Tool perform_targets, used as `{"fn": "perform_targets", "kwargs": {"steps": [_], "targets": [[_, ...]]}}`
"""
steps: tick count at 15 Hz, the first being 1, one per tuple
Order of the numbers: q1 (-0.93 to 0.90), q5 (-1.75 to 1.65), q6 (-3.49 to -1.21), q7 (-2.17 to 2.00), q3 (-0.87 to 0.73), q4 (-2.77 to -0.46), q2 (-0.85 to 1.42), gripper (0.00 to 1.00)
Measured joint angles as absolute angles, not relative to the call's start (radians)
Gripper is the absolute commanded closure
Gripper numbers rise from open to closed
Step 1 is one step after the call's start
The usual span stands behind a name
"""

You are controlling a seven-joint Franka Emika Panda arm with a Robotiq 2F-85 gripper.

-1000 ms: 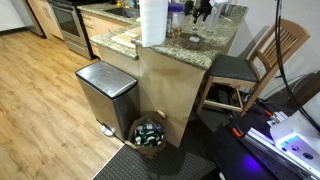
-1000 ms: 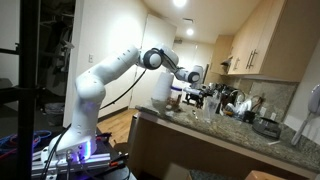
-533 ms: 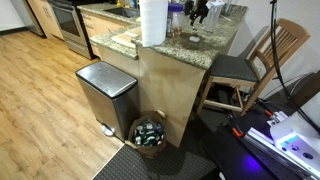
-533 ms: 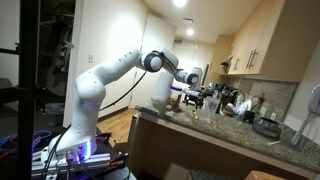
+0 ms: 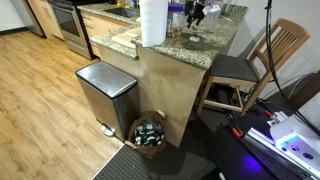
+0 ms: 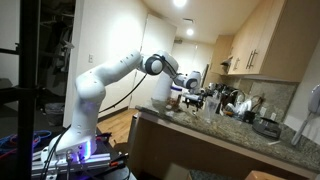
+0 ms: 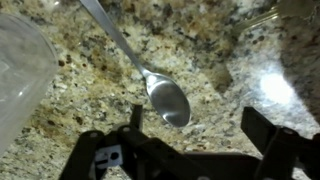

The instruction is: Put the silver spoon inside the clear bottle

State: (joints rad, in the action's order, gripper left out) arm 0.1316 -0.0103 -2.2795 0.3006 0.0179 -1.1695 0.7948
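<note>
Kitchen, granite countertop (image 7: 90, 80). Silver spoon (image 7: 165, 98) lies flat on it, bowl betw. fingers of gripper (image 7: 198, 122), handle running up-left. Clear bottle (image 7: 20, 70) at left edge, apart from spoon. Jaws apart, nothing gripped.

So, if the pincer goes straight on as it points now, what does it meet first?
Probably the silver spoon: its bowl lies on the granite counter just ahead of the open pincer, slightly off-centre. Depth is unclear, so it could land on bare counter beside it.
</note>
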Motion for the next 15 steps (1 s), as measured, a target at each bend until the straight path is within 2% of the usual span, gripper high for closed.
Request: {"fn": "perform_targets", "kwargs": {"steps": [9,10,11,15], "targets": [[0.145,-0.013,-2.276,0.284,-0.017,-1.167,0.82,0.0],[0.148,-0.01,-2.273,0.283,-0.016,-1.166,0.82,0.25],[0.15,-0.007,-2.27,0.283,-0.014,-1.163,0.822,0.26],[0.154,0.012,-2.227,0.282,0.001,-1.143,0.822,0.57]]}}
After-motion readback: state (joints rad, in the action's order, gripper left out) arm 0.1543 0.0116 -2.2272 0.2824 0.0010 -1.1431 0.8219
